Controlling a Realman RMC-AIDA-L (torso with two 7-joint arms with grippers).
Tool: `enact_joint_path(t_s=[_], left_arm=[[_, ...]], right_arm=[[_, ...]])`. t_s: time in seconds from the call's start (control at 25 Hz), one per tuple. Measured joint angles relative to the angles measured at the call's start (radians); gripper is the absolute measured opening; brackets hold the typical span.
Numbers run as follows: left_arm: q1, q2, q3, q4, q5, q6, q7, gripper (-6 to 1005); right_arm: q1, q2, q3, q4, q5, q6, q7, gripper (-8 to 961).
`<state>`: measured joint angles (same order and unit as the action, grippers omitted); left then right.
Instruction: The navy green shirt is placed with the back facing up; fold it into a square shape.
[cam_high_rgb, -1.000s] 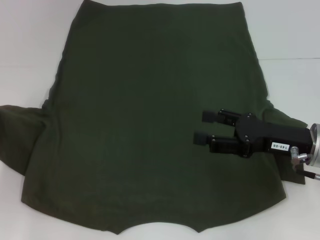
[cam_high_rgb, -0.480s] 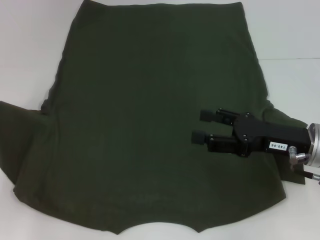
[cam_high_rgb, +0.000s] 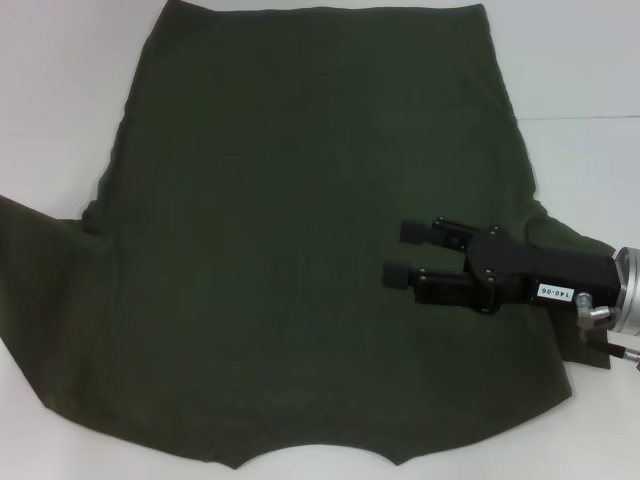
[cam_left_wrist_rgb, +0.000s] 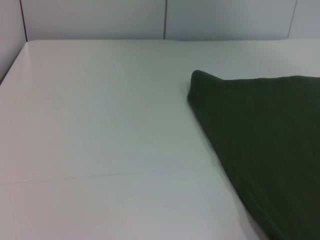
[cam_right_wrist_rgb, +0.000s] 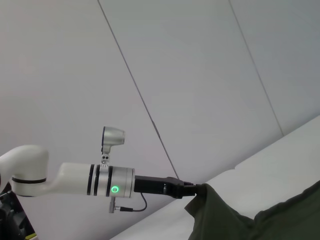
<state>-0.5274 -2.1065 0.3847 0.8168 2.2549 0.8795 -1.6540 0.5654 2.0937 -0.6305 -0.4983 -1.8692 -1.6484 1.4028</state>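
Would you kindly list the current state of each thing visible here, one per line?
Shirt: spread flat on the table, its left sleeve lifted off the surface, not yet folded.
Right gripper: open, above the shirt's right side, holding nothing.
Left gripper: shut on the raised sleeve.
Table: white, under the shirt.

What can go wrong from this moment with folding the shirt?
1. The left gripper seems to hold the left sleeve of the navy green shirt pulled outward; if the fabric slips, the fold may come out uneven.
2. The right gripper hovers open over the shirt's right side; it may drag the cloth and wrinkle it.
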Motion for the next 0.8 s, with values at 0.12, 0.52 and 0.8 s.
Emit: enact_joint_path(t_s=[0.12, 0.52, 0.8], left_arm=[[0.011, -0.011, 0.0, 0.03, 0.0, 0.049, -0.014, -1], [0.048, -0.036, 0.01, 0.18, -0.007, 0.47, -0.142, -1], [0.019, -0.06, 0.101, 0.142, -0.063, 0.542, -0.215, -2]], right_arm=[[0.0, 0.0, 0.0, 0.001, 0.0, 0.002, -0.001, 884], [-0.007, -0.002, -0.002, 0.007, -0.003, 0.001, -0.012, 882], [-0.013, -0.002, -0.002, 0.009, -0.007, -0.007, -0.026, 881]])
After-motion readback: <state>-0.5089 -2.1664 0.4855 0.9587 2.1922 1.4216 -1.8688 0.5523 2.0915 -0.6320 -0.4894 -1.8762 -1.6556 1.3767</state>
